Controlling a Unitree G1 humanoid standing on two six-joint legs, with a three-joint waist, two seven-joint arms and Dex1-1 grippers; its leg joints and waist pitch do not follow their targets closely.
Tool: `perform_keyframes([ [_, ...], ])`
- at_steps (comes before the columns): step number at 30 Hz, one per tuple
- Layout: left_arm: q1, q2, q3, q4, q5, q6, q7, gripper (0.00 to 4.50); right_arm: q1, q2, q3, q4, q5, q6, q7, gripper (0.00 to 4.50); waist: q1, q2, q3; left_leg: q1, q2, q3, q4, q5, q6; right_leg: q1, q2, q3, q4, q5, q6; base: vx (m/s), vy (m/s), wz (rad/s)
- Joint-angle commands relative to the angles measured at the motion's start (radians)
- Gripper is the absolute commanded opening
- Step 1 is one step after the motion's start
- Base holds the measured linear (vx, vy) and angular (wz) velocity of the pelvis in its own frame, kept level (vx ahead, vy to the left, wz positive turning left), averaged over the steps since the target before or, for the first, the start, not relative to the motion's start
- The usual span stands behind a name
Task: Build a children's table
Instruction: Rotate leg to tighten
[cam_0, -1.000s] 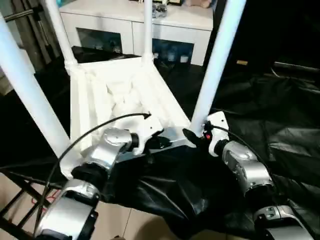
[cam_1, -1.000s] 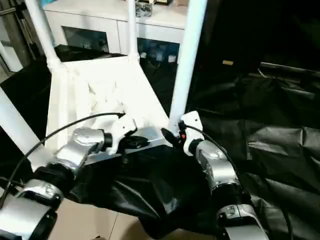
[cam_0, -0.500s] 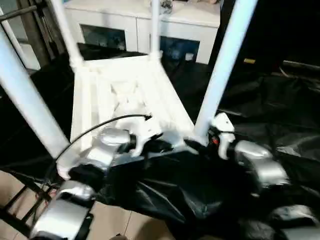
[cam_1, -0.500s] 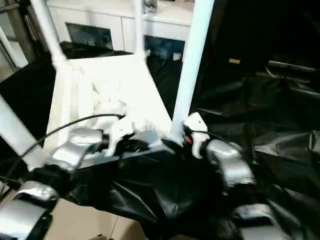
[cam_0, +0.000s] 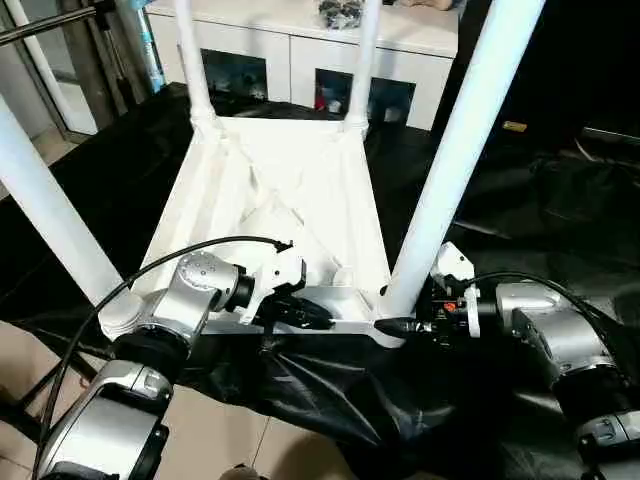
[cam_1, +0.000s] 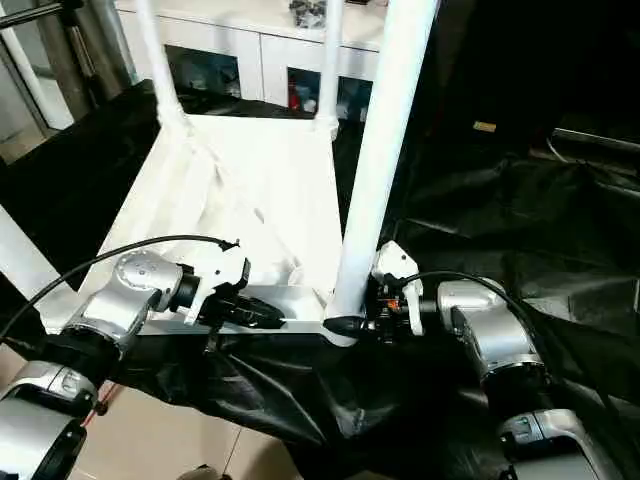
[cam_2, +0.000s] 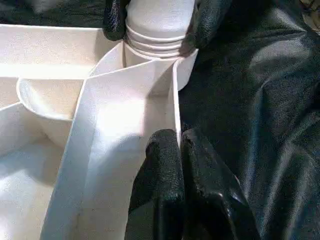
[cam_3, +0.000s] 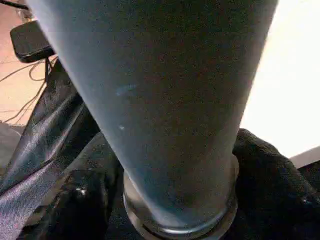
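One white plastic rectangular tabletop lies upside down on crumpled black plastic sheeting, its ribbed underside facing up. Four long white tapered tube legs stand upright in its rounded corner sockets: a near right leg, a near left leg, a far left leg and a far right leg.

The left gripper rests at the tabletop's near edge, between the two near legs. In the left wrist view its two black fingers are pressed together side by side, with the thin upright edge wall of the tabletop meeting their tips; whether that wall is pinched between them cannot be told. The same view shows the other gripper's two fingers beyond, one on each side of the ringed base of the near right leg.

The right gripper is at the foot of the near right leg, where it enters its corner socket. Its two fingers are spread apart around the base of that leg, one to each side, as the right wrist view shows with the leg rising between them. Whether they clamp the leg or merely flank it cannot be told.

Behind the tabletop stands one white cabinet with two glass doors.
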Motion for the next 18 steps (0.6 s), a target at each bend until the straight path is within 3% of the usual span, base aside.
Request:
perform_keyframes([
  [1,-0.030,-0.034,-0.036,-0.010,-0.015,-0.031,-0.022,0.00,0.013,0.015,0.050,-0.045,-0.002,0.011,0.023,2.91,-0.002,-0.004,-0.063,0.012,0.041,-0.002,-0.057,-0.192,0.065,0.055,-0.068,0.043,-0.062,-0.164,-0.233,0.000,0.000,0.00],
  [6,-0.030,-0.039,-0.028,0.000,0.001,-0.036,0.028,0.00,0.026,0.036,0.036,-0.055,0.011,0.030,0.003,2.72,-0.001,-0.004,-0.061,0.014,0.042,-0.003,-0.059,-0.213,0.059,0.053,-0.070,0.042,-0.067,-0.212,-0.221,0.000,0.000,0.00],
  [10,-0.045,-0.053,-0.014,0.036,0.040,-0.028,0.155,0.00,0.029,0.084,0.000,-0.024,0.006,0.031,-0.116,2.71,-0.002,-0.003,-0.058,0.016,0.041,-0.004,-0.063,-0.241,0.040,0.050,-0.070,0.042,-0.074,-0.268,-0.203,0.000,0.000,0.00],
  [11,-0.052,-0.065,-0.002,0.043,0.044,-0.007,0.204,0.00,0.019,0.119,-0.023,0.013,-0.013,0.016,-0.219,2.71,-0.007,-0.002,-0.057,0.017,0.041,-0.005,-0.066,-0.251,0.026,0.046,-0.071,0.044,-0.076,-0.294,-0.196,0.000,0.000,0.00],
  [13,-0.052,-0.065,-0.002,0.043,0.044,-0.007,0.204,0.00,0.019,0.119,-0.023,0.013,-0.013,0.016,-0.219,2.70,-0.016,-0.005,-0.053,0.016,0.036,-0.011,-0.070,-0.297,0.010,0.050,-0.073,0.038,-0.086,-0.392,-0.166,0.000,0.000,0.00],
  [14,-0.056,-0.078,0.005,0.045,0.046,0.013,0.243,0.00,0.004,0.160,-0.048,0.058,-0.030,0.023,-0.334,2.70,-0.018,-0.005,-0.055,0.016,0.037,-0.012,-0.071,-0.296,0.003,0.048,-0.074,0.041,-0.087,-0.405,-0.153,0.000,0.000,0.00],
  [15,-0.062,-0.093,0.011,0.050,0.051,0.031,0.290,0.00,-0.013,0.199,-0.072,0.105,-0.045,0.022,-0.444,2.70,-0.027,0.001,-0.051,0.021,0.036,-0.012,-0.072,-0.322,-0.006,0.039,-0.074,0.042,-0.091,-0.422,-0.157,0.000,0.000,0.00],
  [17,-0.066,-0.113,0.015,0.052,0.056,0.052,0.339,0.00,-0.031,0.245,-0.093,0.153,-0.057,0.022,-0.556,2.70,-0.043,-0.003,-0.050,0.013,0.032,-0.021,-0.078,-0.344,-0.022,0.049,-0.074,0.035,-0.093,-0.481,-0.133,0.000,0.000,0.00],
  [18,-0.067,-0.130,0.017,0.053,0.061,0.066,0.380,0.00,-0.041,0.282,-0.102,0.181,-0.062,0.019,-0.621,2.70,-0.050,-0.001,-0.051,0.015,0.032,-0.021,-0.078,-0.347,-0.024,0.047,-0.074,0.036,-0.096,-0.484,-0.125,0.000,0.000,0.00],
])
